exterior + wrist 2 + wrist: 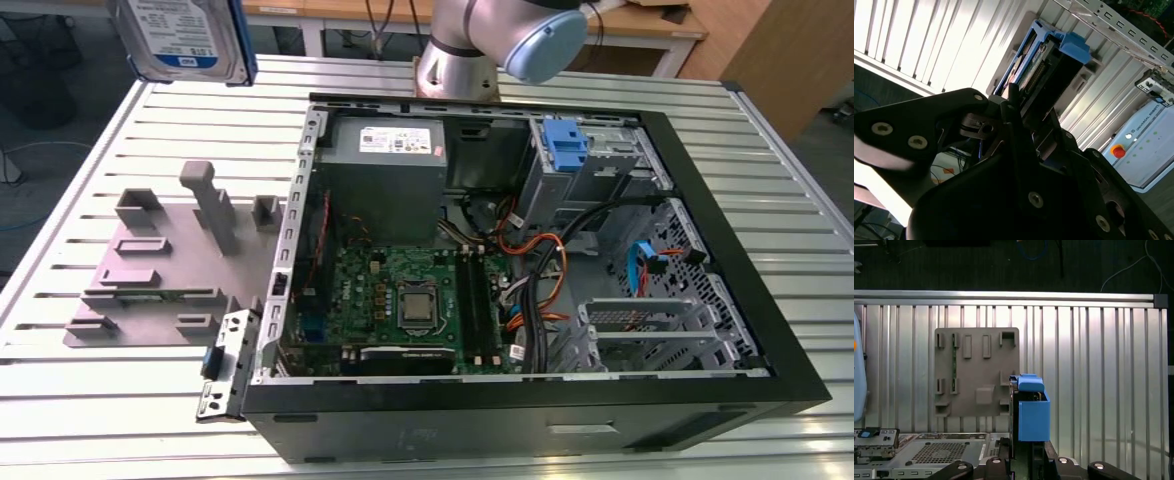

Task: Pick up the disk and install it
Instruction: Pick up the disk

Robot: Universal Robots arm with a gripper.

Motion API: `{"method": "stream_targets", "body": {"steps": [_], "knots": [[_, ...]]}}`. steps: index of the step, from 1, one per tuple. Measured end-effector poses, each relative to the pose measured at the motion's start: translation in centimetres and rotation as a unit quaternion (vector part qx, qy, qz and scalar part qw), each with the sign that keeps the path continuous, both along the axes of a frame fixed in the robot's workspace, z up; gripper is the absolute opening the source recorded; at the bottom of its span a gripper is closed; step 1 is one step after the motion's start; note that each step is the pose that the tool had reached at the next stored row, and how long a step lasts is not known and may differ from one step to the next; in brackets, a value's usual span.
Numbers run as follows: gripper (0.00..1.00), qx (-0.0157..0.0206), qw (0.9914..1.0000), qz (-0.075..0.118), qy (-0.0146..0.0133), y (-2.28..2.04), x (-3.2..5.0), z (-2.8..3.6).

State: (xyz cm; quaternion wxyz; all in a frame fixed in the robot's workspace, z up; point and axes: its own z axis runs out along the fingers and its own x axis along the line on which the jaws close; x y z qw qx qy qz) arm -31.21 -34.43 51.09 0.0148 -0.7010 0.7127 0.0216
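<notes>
High above the table's far corner at the exterior view's left hangs the disk [180,40], a silver drive with a white-and-blue label inside a blue bracket. In the first wrist view the disk [1030,410] appears edge-on, blue bracket outward, rising from my gripper [1026,452]. The second wrist view has the disk [1041,62] clamped between the black fingers [1011,107] of my gripper [1024,107]. The gripper is shut on the disk, well above the grey plastic stand [976,372].
An open computer case [534,405] lies on the slatted metal table [80,390], with motherboard, cables and a drive bay holding a blue bracket [567,145]. The grey stand [174,260] with upright posts sits beside the case. The arm's base [461,50] stands behind the case.
</notes>
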Motion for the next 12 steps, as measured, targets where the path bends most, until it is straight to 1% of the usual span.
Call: {"method": "stream_targets", "body": {"steps": [8,12], "knots": [[0.35,0.0,1.0,0.0,0.0,0.07,1.46,0.0],[0.35,0.0,1.0,0.0,0.0,0.11,2.34,0.0]]}}
